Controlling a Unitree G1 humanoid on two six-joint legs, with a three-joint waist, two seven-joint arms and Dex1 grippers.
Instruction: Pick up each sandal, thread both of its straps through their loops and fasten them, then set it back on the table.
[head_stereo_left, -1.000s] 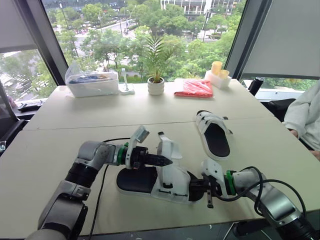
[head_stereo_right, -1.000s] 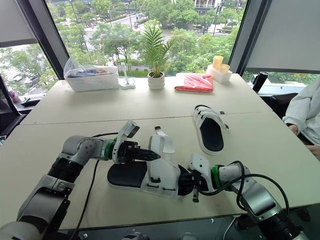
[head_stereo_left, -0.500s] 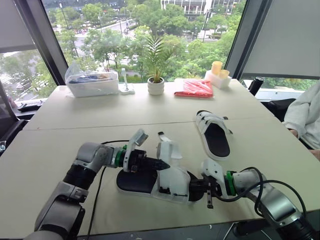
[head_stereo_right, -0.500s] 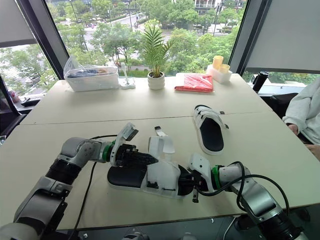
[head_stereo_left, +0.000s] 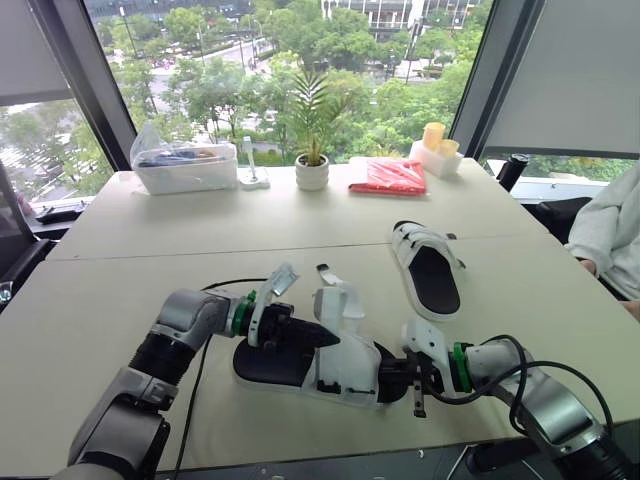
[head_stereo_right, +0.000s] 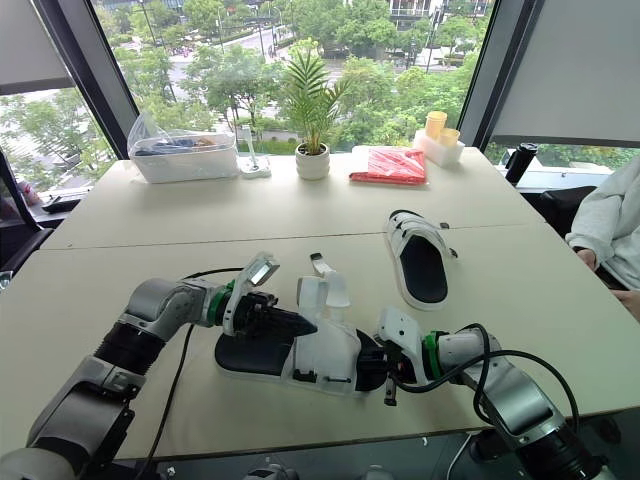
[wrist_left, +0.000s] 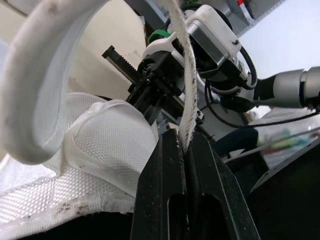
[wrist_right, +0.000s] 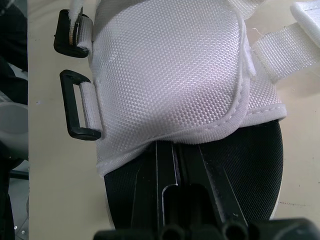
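The near sandal (head_stereo_left: 345, 355), black sole with white woven straps, lies at the table's front centre. My left gripper (head_stereo_left: 316, 335) reaches in from the left and is shut on one of its white straps (wrist_left: 188, 95), which is pinched between the black fingers (wrist_left: 162, 200). My right gripper (head_stereo_left: 393, 372) is shut at the sandal's right end, its fingers (wrist_right: 167, 170) on top of the black sole at the white upper's edge. Two black loops (wrist_right: 75, 107) sit on the sandal's side. The second sandal (head_stereo_left: 430, 270) lies flat further back on the right, apart from both grippers.
Along the far edge stand a plastic box with a bag (head_stereo_left: 185, 165), a potted plant (head_stereo_left: 312, 170), a red packet (head_stereo_left: 388, 177) and a white holder with yellow cups (head_stereo_left: 435, 155). A person's sleeve (head_stereo_left: 615, 230) is at the right. A black cable (head_stereo_left: 205, 350) trails beside my left arm.
My left gripper has sunk a little and drawn back toward the sandal's sole, taking the strap down with it. The right gripper and the second sandal have stayed put.
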